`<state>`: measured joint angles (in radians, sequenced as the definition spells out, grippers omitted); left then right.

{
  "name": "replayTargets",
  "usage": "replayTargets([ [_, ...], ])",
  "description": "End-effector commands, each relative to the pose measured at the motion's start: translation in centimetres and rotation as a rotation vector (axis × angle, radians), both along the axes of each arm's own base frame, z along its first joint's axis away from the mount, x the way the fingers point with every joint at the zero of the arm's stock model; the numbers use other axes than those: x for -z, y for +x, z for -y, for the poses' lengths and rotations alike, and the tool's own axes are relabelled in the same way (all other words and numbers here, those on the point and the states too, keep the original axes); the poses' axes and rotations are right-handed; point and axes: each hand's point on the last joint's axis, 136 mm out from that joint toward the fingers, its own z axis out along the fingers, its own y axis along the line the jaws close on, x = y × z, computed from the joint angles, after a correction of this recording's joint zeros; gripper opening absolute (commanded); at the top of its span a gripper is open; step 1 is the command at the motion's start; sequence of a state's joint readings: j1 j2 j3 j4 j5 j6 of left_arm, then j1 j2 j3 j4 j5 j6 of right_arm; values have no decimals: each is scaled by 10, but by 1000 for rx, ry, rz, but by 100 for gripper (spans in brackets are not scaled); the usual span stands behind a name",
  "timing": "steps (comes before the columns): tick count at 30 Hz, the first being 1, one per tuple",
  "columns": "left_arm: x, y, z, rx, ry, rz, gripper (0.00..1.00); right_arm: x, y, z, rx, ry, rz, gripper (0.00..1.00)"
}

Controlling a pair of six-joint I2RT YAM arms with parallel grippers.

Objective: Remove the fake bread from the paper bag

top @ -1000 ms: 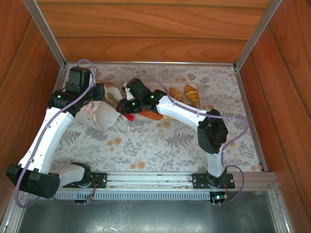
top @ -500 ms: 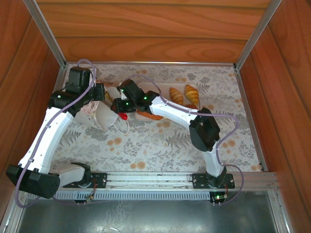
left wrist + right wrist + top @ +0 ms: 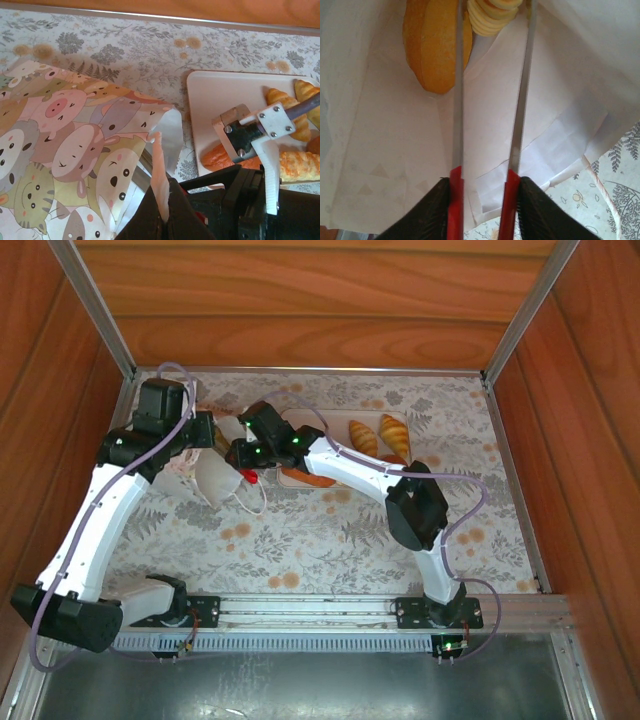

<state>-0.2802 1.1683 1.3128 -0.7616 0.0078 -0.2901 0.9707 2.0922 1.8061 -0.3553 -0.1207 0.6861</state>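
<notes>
Flowered bench [image 3: 330,540], back-left corner: my right gripper [image 3: 492,6] has pushed deeper into the paper bag [image 3: 215,480], jaws apart among the bread [image 3: 437,45] inside; my left gripper [image 3: 162,210] pinches the bag's handle. A grab looks imminent.

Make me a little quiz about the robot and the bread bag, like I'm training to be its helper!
1. True or false: the fingers of the right hand are inside the paper bag.
2. What is printed on the outside of the bag? A) cartoon animals B) stars C) cars
3. Fill in: the fake bread that is outside the bag lies on a beige ____.

Key: 1 true; 2 A; 3 tray.
</notes>
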Motion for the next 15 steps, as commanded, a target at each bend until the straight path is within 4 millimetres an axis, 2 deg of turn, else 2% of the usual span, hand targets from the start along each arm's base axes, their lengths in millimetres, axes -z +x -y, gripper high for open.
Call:
replayTargets([
  [1, -6, -3, -7, -11, 14, 34, 0, -10, 6, -11, 6, 19, 46, 34],
  [7, -11, -3, -7, -12, 15, 47, 0, -19, -1, -8, -26, 31, 63, 30],
  [15, -10, -4, -9, -34, 7, 44, 0, -31, -25, -2, -113, 47, 60, 29],
])
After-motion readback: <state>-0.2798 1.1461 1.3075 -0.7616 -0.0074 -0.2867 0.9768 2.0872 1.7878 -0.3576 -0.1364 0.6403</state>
